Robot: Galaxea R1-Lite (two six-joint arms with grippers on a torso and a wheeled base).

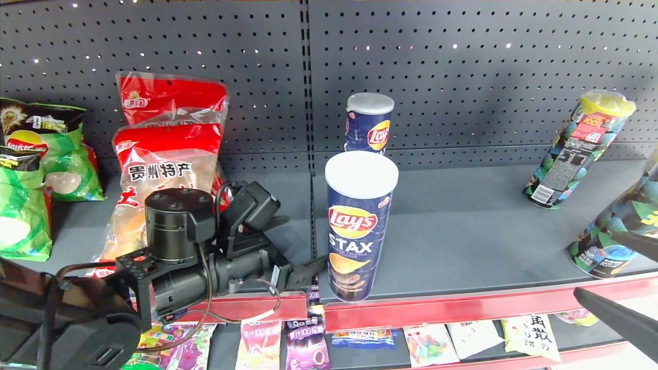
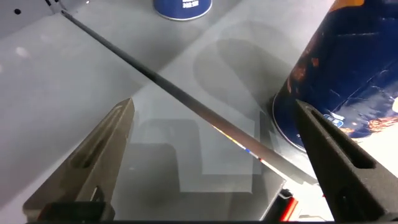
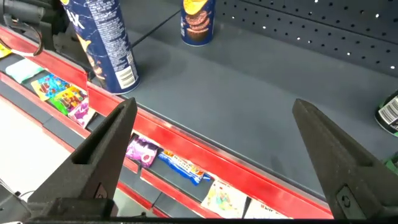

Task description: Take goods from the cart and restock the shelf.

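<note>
Head view: cylindrical navy chip can [image 1: 360, 226], flat white lid, stood upright on matte grey shelf [image 1: 462, 226]. Left gripper [image 2: 212, 104] gaped wide beside it; right gripper [image 3: 214, 104] likewise spread.

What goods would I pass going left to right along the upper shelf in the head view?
In order: green chip bags → red snack bags → front blue chip can → leaning yellow-lidded can → patterned can at the right edge.
</note>
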